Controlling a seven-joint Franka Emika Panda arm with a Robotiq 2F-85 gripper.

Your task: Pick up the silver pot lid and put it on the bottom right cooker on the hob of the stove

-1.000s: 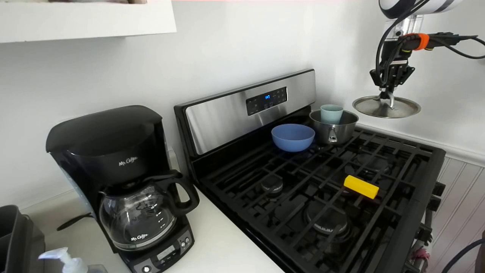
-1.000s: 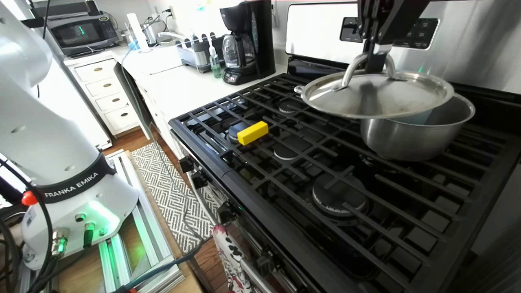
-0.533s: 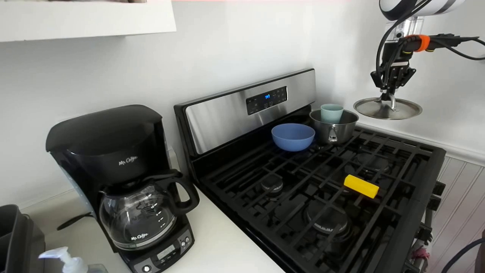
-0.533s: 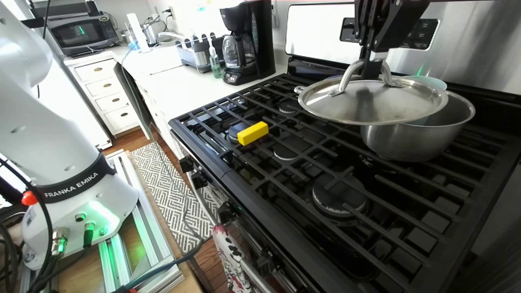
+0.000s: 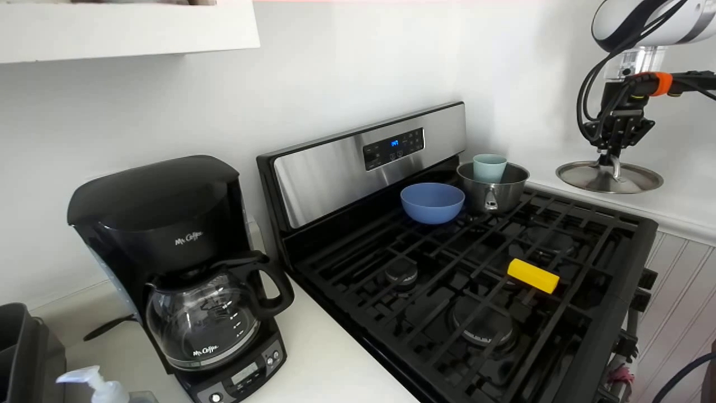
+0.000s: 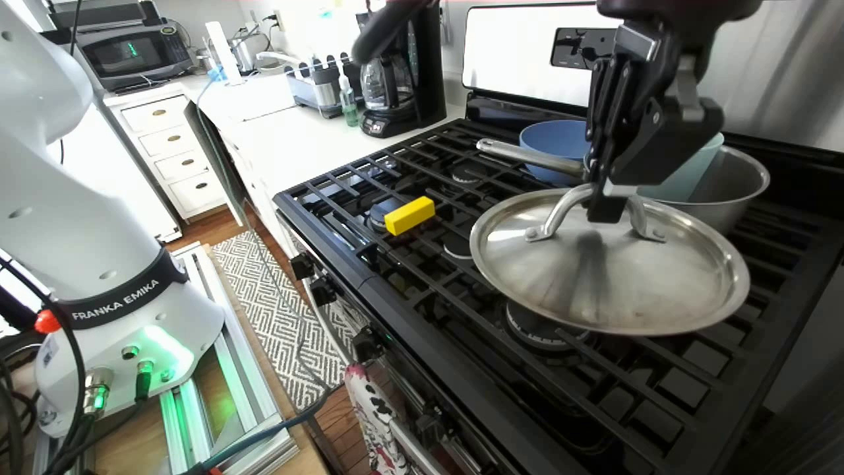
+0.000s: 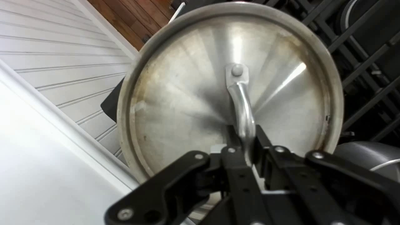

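The lid (image 7: 175,93) is made of shiny metal, smooth but dulled by brownish stains; its handle (image 7: 244,107) is polished brighter. The gripper (image 7: 247,137) is finished in matt black. On the stove (image 5: 608,302), the back panel (image 5: 330,182) is faced with brushed steel and matt black is seen on the grates (image 7: 365,65). The pot (image 5: 506,197) is made of satin metal; the bowl (image 5: 432,206) is smooth and matt. The coffee maker (image 5: 156,196) is cased in black plastic, its jug (image 5: 196,322) formed of clear glass.
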